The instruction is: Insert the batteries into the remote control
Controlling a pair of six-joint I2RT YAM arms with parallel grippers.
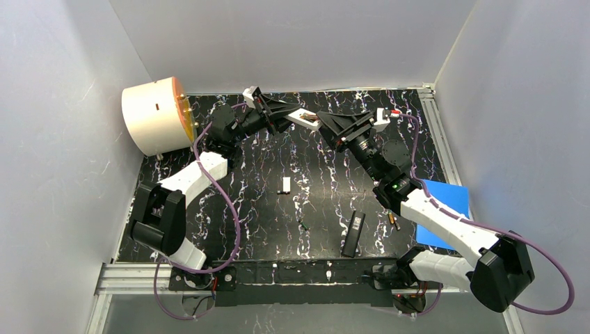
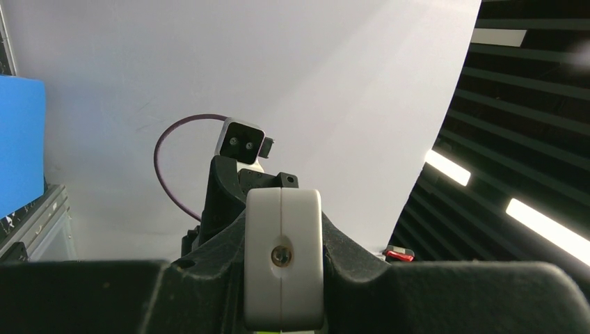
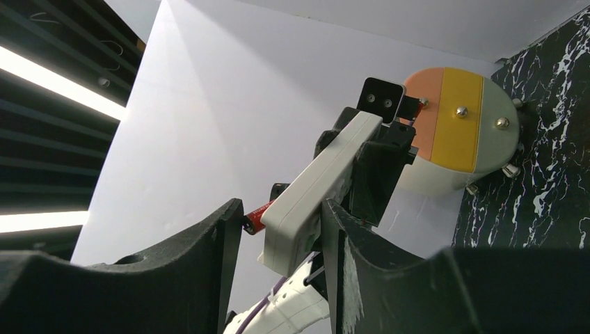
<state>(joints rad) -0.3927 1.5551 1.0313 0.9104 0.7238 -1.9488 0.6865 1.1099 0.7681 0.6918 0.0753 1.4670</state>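
Left end effector (image 1: 291, 115), top view: clamped on white remote (image 1: 304, 119), aloft at 12 o'clock; right end effector (image 1: 325, 124) meets it from 3 o'clock; left wrist: remote end-on in its grip; right wrist: jaws astride remote, red battery (image 3: 256, 217) at 9 o'clock against one finger; pinched or not, cannot tell; battery judged light, rigid, slick; hold mid-barrel.

Remotes: two, one white remote (image 1: 304, 118) and one black remote (image 1: 353, 233). Batteries discernible: three, one red battery (image 3: 256, 216) and two loose batteries (image 1: 394, 223).
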